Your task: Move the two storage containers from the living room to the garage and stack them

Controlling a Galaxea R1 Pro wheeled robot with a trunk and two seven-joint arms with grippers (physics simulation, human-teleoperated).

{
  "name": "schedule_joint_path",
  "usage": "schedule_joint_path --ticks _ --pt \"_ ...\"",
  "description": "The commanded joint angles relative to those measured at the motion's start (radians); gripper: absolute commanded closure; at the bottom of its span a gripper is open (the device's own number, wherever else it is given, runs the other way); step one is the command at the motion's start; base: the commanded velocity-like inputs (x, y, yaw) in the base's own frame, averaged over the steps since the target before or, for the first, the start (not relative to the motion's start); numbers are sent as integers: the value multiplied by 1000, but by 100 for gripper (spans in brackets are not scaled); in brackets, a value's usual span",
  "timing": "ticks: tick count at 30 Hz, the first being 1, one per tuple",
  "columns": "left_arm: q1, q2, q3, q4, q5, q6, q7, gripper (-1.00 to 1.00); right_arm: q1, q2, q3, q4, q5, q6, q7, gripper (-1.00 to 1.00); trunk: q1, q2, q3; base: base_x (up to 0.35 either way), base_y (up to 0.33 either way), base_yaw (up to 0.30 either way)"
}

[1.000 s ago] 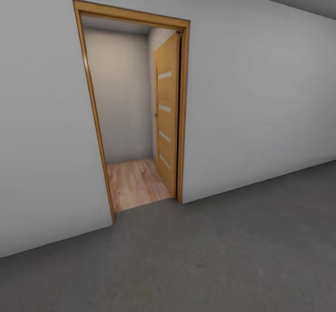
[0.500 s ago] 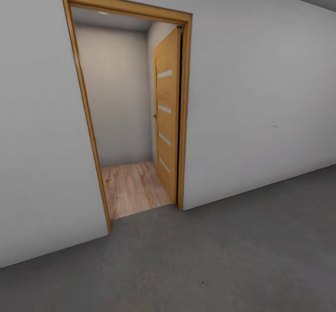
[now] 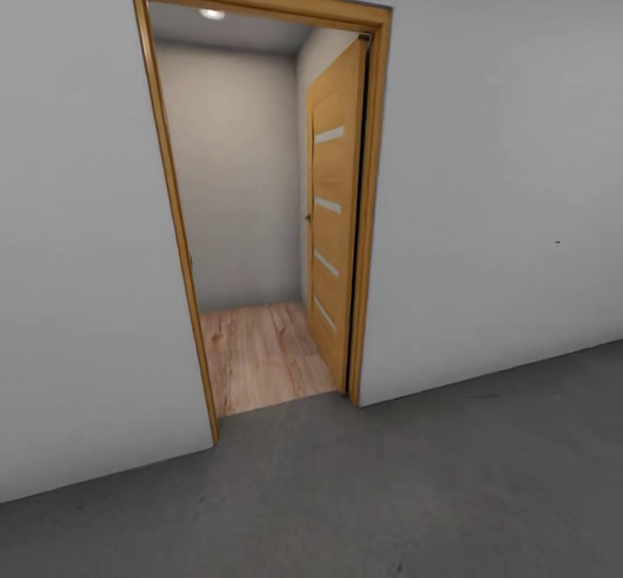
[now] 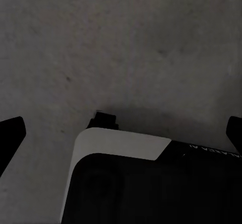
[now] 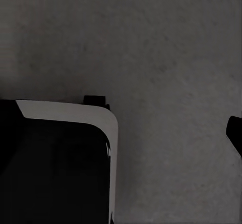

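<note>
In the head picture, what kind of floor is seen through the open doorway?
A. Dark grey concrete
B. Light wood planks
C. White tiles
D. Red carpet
B: past the wooden door frame, beside the open door, the floor of the far room is light wood planks, while the floor on the robot's side is dark grey concrete.

Soft, even light on the white wall [image 3: 484,180]; a ceiling lamp [image 3: 211,14] glows inside the doorway [image 3: 260,215]. Both wrist views are dim and grainy, with shadowed concrete floor [image 4: 126,43] beneath the grippers.
</note>
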Motion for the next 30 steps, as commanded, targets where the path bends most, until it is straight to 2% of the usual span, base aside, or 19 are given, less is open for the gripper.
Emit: schedule_joint_path --ticks 1,10,16,30 --pt "-1 0 -7 1 8 -3 3 -100 -1 0 8 2 -7 -5 -1 -100 1 -1 -1 323 0 264" --pt "-1 -2 -8 1 8 -3 3 -100 -1 1 7 2 -7 -5 1 -100 1 -1 -1 323 0 226" --pt "-1 -2 -8 1 8 -3 2 -100 -1 3 19 2 4 1 -4 -100 1 -1 -1 323 0 31" --pt "-1 -1 -8 1 6 -3 2 -100 -1 2 20 2 8 -3 3 -100 1 -1 -1 323 0 1"
